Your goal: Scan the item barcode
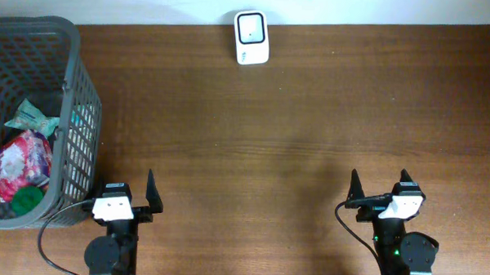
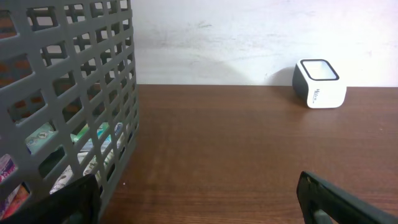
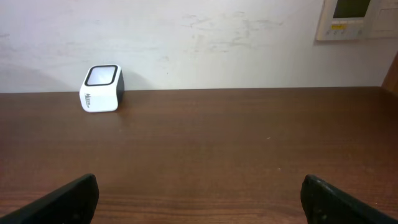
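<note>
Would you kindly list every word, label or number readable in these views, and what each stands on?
No text can be read.
White box-shaped barcode scanner: dark print on its side, blurred.
Beige wall panel: yellow label, too small.
Colourful packets in grey plastic basket: printing illegible.

No wording is coming through clearly enough to read. The scanner [image 3: 101, 88] is showing a small dark logo on its white side, and the wall panel [image 3: 354, 17] is carrying a yellow sticker [image 3: 339, 27], both too blurred to make out.
</note>
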